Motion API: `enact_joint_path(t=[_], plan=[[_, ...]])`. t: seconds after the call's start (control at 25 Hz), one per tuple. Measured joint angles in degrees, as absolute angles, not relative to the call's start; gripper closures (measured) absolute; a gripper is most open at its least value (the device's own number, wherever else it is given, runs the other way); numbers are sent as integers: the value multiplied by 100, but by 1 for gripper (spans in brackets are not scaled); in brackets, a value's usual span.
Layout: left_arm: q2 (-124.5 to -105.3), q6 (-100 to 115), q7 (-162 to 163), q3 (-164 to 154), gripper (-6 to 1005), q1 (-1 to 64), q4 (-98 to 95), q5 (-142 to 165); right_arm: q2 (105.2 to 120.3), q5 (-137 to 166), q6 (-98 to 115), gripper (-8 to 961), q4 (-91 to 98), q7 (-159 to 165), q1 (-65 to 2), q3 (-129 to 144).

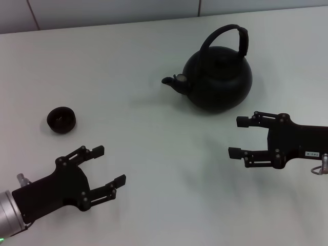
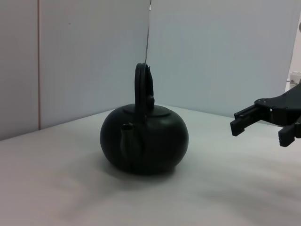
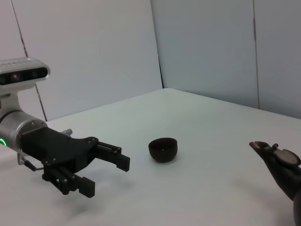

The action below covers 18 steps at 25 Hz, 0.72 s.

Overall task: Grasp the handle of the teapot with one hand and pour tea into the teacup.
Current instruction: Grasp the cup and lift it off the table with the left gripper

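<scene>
The matte-black teapot (image 1: 219,78) stands on the white table at the back right, spout (image 1: 174,82) pointing left; it also shows in the left wrist view (image 2: 143,140). Its arched handle (image 1: 225,37) rises over the top. The small black teacup (image 1: 61,119) sits at the left, also in the right wrist view (image 3: 163,149). My right gripper (image 1: 238,137) is open, in front of the teapot and apart from it. My left gripper (image 1: 108,166) is open, in front of the teacup and to its right.
The white table (image 1: 128,66) ends at a pale wall at the back. The other arm's gripper shows in each wrist view: the right one (image 2: 259,128) and the left one (image 3: 106,174). The teapot's spout (image 3: 275,155) shows at the right wrist view's edge.
</scene>
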State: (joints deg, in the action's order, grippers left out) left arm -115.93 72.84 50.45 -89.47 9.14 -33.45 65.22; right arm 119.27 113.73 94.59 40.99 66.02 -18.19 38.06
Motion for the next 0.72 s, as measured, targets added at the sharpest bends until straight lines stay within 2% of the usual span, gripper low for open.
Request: enact_joint_path(t=[0.72], plan=[[-11587, 7254, 5106, -8966, 151, 850, -3476, 6521, 11927, 11373, 9459, 129, 4109, 6602, -1820, 3806]])
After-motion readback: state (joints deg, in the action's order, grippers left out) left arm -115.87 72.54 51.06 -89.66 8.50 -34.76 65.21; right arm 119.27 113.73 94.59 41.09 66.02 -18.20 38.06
